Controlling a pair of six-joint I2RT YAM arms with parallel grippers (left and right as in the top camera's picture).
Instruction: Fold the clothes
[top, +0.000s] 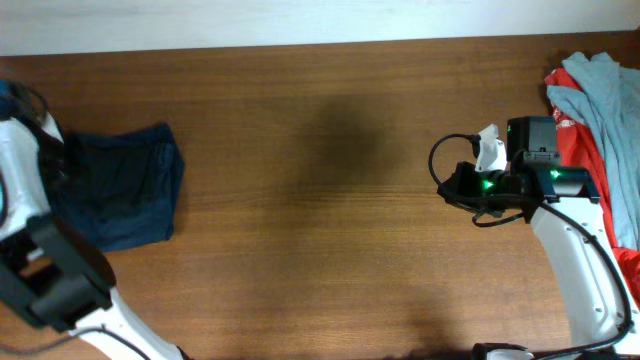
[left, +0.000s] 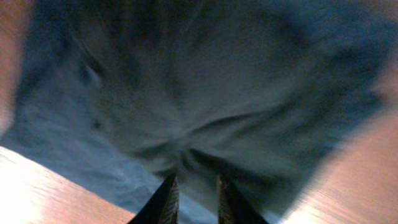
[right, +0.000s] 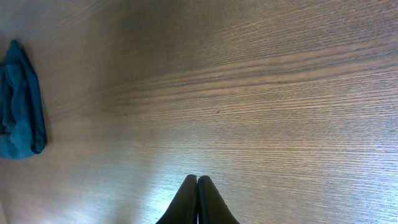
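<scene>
A dark blue garment (top: 125, 190) lies bunched at the table's left end. It fills the blurred left wrist view (left: 186, 93) and shows small at the left edge of the right wrist view (right: 18, 106). My left gripper (left: 196, 186) is at the garment's left edge (top: 58, 160). Its fingers are opening above the cloth, and wrinkles run in toward the tips. My right gripper (right: 198, 186) is shut and empty over bare wood right of the table's middle (top: 447, 188).
A pile of clothes lies at the right edge: a red garment (top: 590, 150) under a grey-blue one (top: 610, 90). The wooden table (top: 320, 200) ends at a pale wall along the back.
</scene>
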